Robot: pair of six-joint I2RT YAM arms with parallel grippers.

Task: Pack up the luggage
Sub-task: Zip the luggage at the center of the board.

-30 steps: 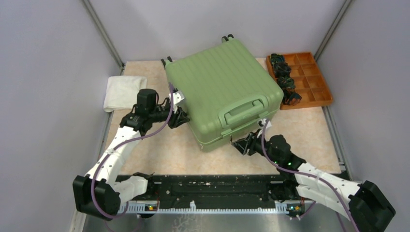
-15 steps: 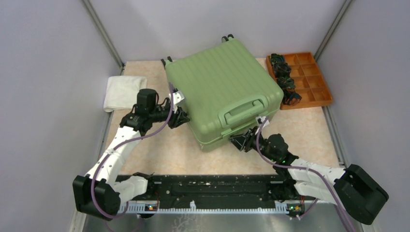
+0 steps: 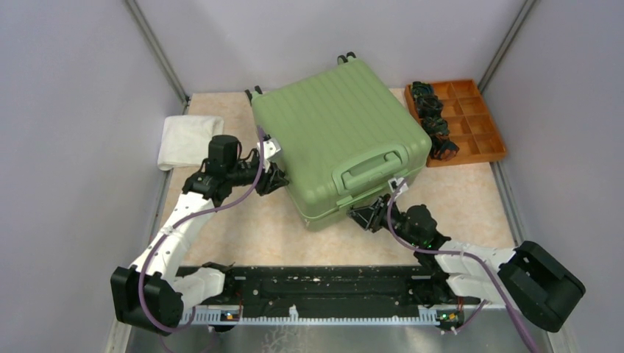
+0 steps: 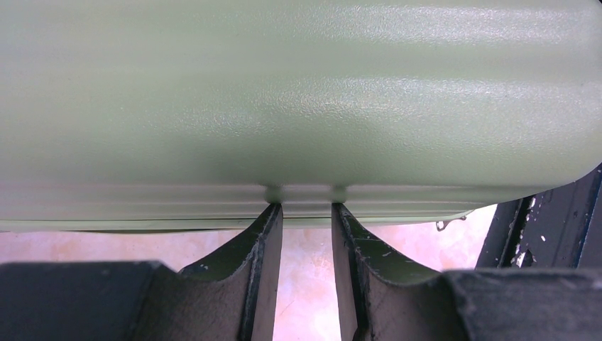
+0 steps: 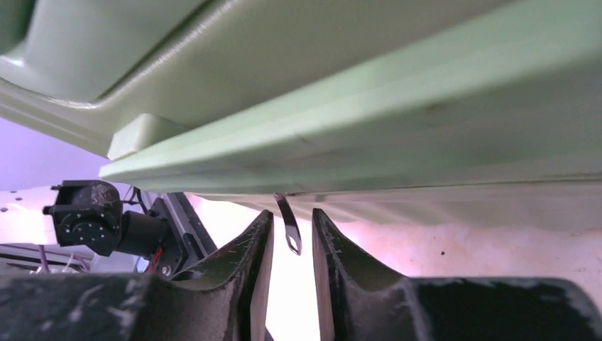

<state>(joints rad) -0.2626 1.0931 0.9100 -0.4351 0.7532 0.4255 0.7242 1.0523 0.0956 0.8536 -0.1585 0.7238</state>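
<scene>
The luggage (image 3: 338, 140) is a light-green ribbed suitcase lying shut in the middle of the table, handle facing the near edge. My left gripper (image 3: 282, 179) is at its left side. In the left wrist view its fingertips (image 4: 307, 207) touch the seam of the luggage (image 4: 298, 106), jaws apart with nothing between them. My right gripper (image 3: 360, 217) is at the near corner, under the edge of the luggage (image 5: 369, 121). Its jaws (image 5: 292, 213) stand narrowly apart. A metal zipper pull (image 5: 289, 231) hangs in the gap and is not clamped.
A folded white towel (image 3: 189, 140) lies at the left wall. An orange compartment tray (image 3: 482, 125) with several dark green-black items (image 3: 430, 118) sits at the right. A black rail (image 3: 324, 283) runs along the near edge. Walls close in on both sides.
My right arm has swung left and edged up to the luggage's near corner, and its jaws have narrowed around the zipper pull. The left arm and the luggage have not moved.
</scene>
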